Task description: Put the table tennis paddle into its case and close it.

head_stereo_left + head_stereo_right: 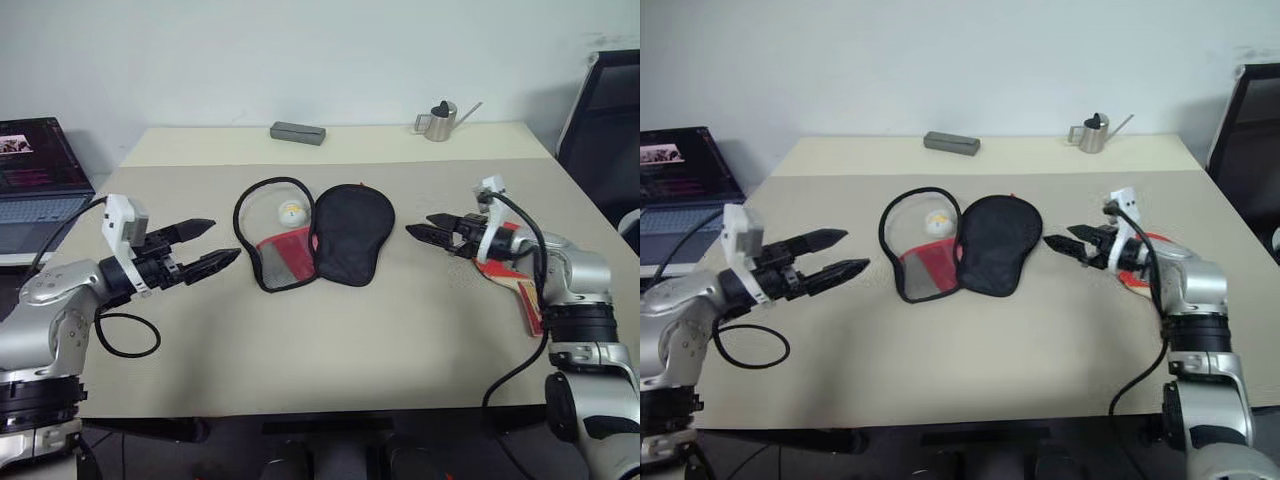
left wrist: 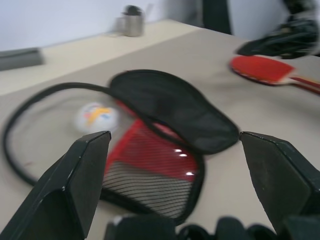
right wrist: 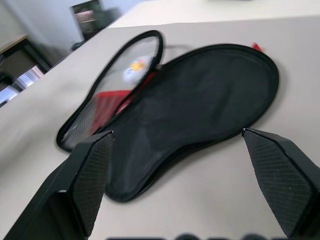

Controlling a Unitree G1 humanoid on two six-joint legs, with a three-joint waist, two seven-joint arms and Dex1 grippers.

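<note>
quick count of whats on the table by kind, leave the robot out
paddle: 1
case, lying open: 1
small white-yellow ping-pong ball on the case: 1
grey flat box at the far edge: 1
small metal watering can: 1
total: 5
</note>
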